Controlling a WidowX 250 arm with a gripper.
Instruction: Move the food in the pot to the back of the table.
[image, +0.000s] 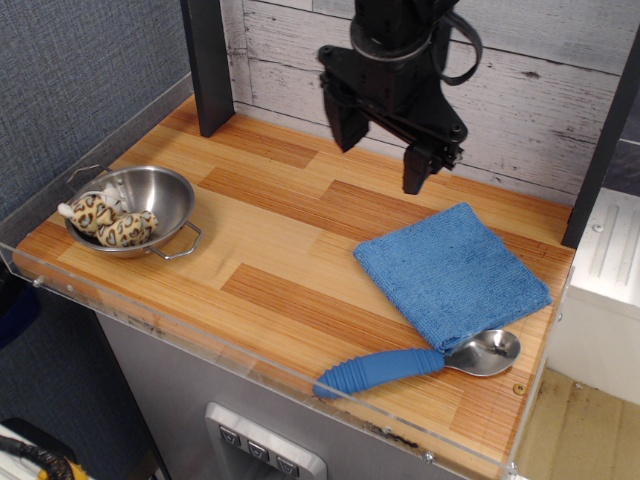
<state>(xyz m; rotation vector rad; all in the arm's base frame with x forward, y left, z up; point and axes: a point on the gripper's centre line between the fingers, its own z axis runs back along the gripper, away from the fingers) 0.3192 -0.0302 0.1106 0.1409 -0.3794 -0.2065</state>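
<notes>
The food (110, 220), a lumpy cream toy with dark leopard spots and a white stem end, lies inside the pot (165, 193). That pot is a small shiny steel bowl with wire loop handles, standing at the front left of the wooden table (270, 240). My black gripper (380, 160) hangs open above the back middle of the table, well to the right of the pot and high over the wood. Nothing is between its fingers.
A folded blue cloth (450, 275) lies at the right. A steel spoon with a blue handle (415, 365) rests at the front right by the clear acrylic rim (250, 350). A dark post (208, 65) stands at the back left.
</notes>
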